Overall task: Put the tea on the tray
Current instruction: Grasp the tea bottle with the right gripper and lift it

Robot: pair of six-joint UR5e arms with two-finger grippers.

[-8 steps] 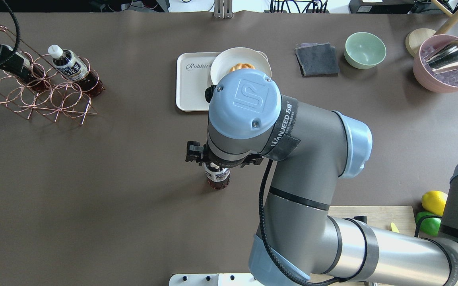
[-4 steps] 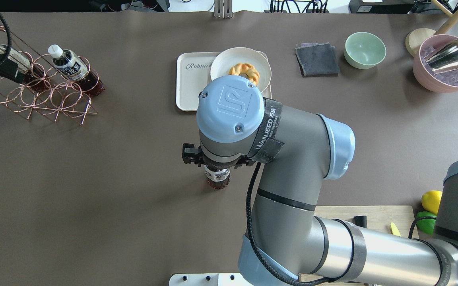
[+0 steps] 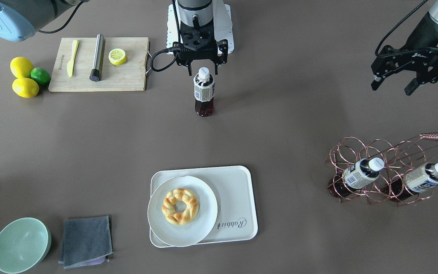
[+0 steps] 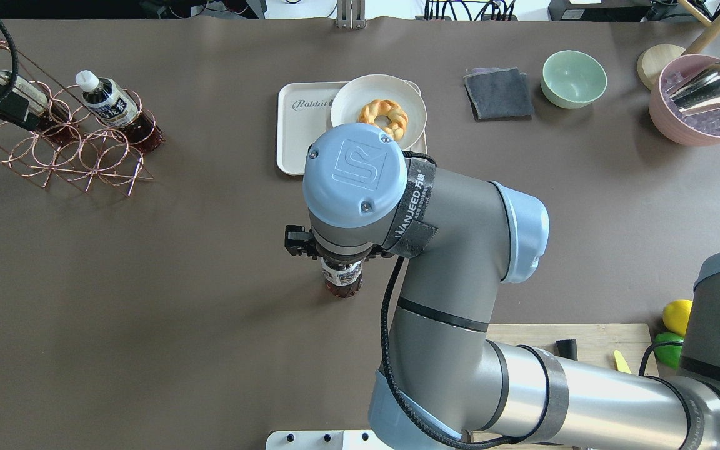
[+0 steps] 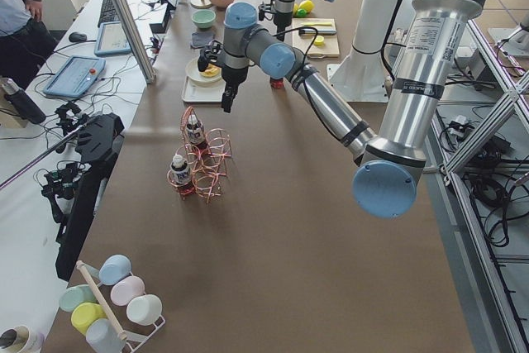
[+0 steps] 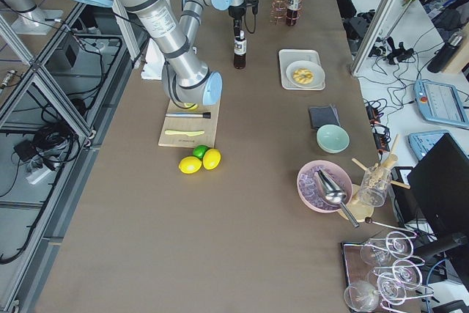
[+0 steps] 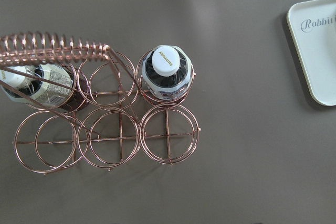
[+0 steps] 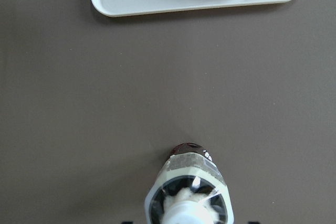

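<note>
The tea bottle (image 3: 203, 93) stands upright on the bare table, also seen in the overhead view (image 4: 342, 282) and at the bottom of the right wrist view (image 8: 187, 203). My right gripper (image 3: 203, 67) hangs open just above its white cap, one finger on each side, not touching it. The cream tray (image 3: 238, 198) with "Rabbit" script lies apart from the bottle (image 4: 300, 134) and holds a round white plate (image 3: 203, 224) with a doughnut. My left gripper (image 3: 391, 87) is open and empty, in the air beside the copper wire rack (image 3: 390, 167).
The rack holds two more tea bottles (image 3: 361, 173) (image 3: 426, 177). A wooden cutting board (image 3: 127, 82) with knife and lemon slice, lemons and a lime (image 3: 40, 75) lie near the robot. A green bowl (image 3: 21, 245), grey cloth (image 3: 86, 241) and pink bowl (image 4: 704, 103) stand farther off.
My right arm's wrist has drifted left and toward the robot over the standing bottle, which has not moved. My left gripper has drawn back from the rack toward the left edge.
</note>
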